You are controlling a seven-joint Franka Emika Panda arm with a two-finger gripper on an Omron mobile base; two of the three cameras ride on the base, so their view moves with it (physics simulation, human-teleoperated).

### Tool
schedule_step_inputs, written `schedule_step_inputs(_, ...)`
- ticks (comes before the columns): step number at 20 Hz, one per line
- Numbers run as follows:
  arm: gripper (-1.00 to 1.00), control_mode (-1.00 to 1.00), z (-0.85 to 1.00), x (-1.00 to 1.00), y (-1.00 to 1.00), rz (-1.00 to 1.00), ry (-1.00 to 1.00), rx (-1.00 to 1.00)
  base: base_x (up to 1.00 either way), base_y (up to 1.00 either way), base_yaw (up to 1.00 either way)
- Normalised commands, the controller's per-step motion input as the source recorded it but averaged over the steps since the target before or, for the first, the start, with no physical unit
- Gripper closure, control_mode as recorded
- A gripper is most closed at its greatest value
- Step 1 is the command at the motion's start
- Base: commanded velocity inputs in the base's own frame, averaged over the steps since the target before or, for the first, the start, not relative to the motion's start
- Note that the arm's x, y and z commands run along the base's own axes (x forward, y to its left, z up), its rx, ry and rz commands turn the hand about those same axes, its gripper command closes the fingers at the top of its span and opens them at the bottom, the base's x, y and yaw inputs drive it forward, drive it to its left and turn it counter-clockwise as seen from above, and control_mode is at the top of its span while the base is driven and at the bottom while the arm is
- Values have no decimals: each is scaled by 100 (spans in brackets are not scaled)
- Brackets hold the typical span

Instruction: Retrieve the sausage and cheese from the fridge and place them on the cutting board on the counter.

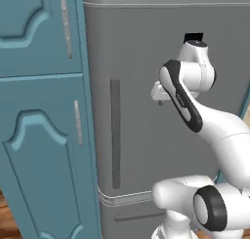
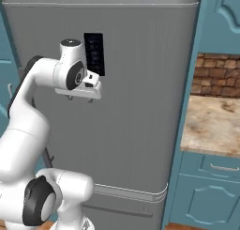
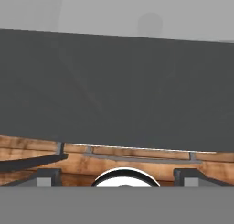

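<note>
The grey fridge (image 1: 141,62) (image 2: 140,93) stands shut in front of me, its long vertical handle (image 1: 115,133) left of my arm. The sausage and the cheese are hidden, and the cutting board is out of view. My gripper (image 1: 160,103) (image 2: 79,98) hangs close in front of the fridge door at mid height, pointing down, and is open with nothing between its fingers. In the hand view the grey fridge front (image 3: 114,81) runs across the picture above my spread gripper (image 3: 118,175). A stretch of the marbled counter (image 2: 211,123) lies right of the fridge.
Tall teal cabinets (image 1: 39,111) stand left of the fridge. A black panel (image 2: 94,53) is set in the door above the hand. The fridge's lower drawer front (image 2: 122,208) sits near the wooden floor (image 3: 137,161). A brick wall (image 2: 218,74) backs the counter.
</note>
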Motion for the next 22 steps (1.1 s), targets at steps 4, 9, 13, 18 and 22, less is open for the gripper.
schedule_step_inputs(4,-100,100,0,0,0,0,0,0,-36,67,0)
schedule_step_inputs(9,-100,100,0,0,0,0,0,0,-66,38,1)
schedule_step_inputs(13,-100,100,0,0,0,0,0,0,-85,0,0)
schedule_step_inputs(18,-100,100,0,0,0,0,0,0,-35,0,0)
schedule_step_inputs(22,-100,-100,-1,0,1,0,0,0,0,3,0)
